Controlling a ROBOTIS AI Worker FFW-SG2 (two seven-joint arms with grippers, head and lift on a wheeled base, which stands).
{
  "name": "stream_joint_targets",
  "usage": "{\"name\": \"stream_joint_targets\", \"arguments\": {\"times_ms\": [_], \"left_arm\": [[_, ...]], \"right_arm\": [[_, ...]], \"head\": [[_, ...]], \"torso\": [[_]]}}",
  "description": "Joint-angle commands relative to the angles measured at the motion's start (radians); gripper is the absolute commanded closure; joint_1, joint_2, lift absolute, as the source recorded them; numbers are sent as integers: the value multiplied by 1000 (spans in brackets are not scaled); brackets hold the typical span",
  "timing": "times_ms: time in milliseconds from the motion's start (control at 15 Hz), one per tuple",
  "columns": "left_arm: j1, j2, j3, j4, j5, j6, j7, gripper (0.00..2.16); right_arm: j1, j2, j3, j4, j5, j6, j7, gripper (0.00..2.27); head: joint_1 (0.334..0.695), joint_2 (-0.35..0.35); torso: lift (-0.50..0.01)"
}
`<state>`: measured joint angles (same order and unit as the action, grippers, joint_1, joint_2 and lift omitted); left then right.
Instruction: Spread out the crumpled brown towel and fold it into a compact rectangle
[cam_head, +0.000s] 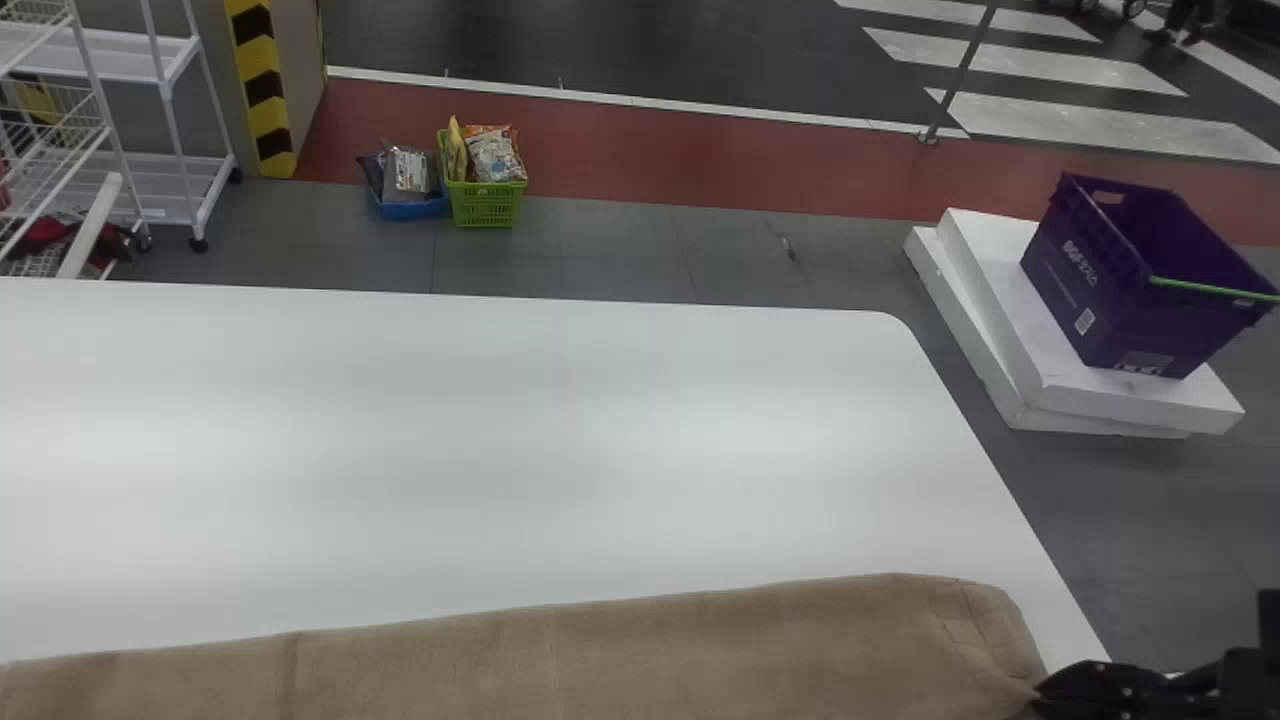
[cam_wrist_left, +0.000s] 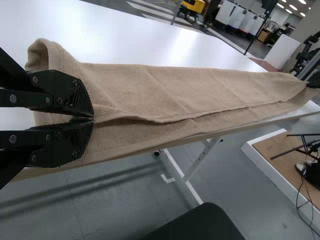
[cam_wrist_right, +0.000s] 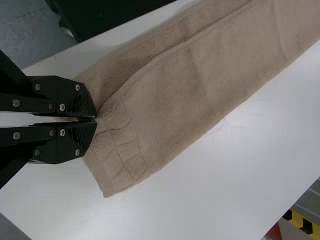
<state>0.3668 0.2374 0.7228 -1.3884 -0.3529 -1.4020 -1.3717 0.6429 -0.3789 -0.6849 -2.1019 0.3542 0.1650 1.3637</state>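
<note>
Floor: grey, with a red band beyond the table. Table: white, rounded far right corner. Rack: white, past the table's far side, at left. Towel: brown, on the table along its near side, laid as a long strip running left to right; folded lengthwise, one layer over another, layer edges toward the table's near edge. Shallow creases cross it; the left end bulges up in a rounded loop. Slabs: white, stacked on the floor right of the table. Crate: purple, on the slabs. Right gripper: at the towel's right end, jaws closed on its edge. Left gripper: at the left end, jaws pinching the towel. Green basket: on the floor, packets inside. Blue basket: just left of it.
</note>
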Motion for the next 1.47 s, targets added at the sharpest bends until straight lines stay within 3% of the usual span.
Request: {"name": "stream_joint_targets", "arguments": {"times_ms": [0, 667, 800, 1333, 1400], "left_arm": [[1, -1, 12, -11, 0, 2, -12, 994], [8, -3, 4, -3, -1, -1, -12, 994], [8, -3, 4, -3, -1, -1, -12, 994], [9, -3, 4, 3, -3, -1, -7, 994], [9, -3, 4, 5, -3, -1, -7, 994]], "right_arm": [[17, 0, -12, -6, 0, -3, 3, 1058], [20, 15, 47, 20, 80, -40, 3, 1038], [12, 15, 53, 26, 94, -25, 3, 866], [-11, 12, 42, 51, 94, -34, 3, 873], [-14, 11, 41, 57, 94, -37, 3, 950]], "head": [[695, -228], [695, -220], [695, -220], [695, -234], [695, -238]], "torso": [[-127], [-127], [-127], [-127], [-127]]}}
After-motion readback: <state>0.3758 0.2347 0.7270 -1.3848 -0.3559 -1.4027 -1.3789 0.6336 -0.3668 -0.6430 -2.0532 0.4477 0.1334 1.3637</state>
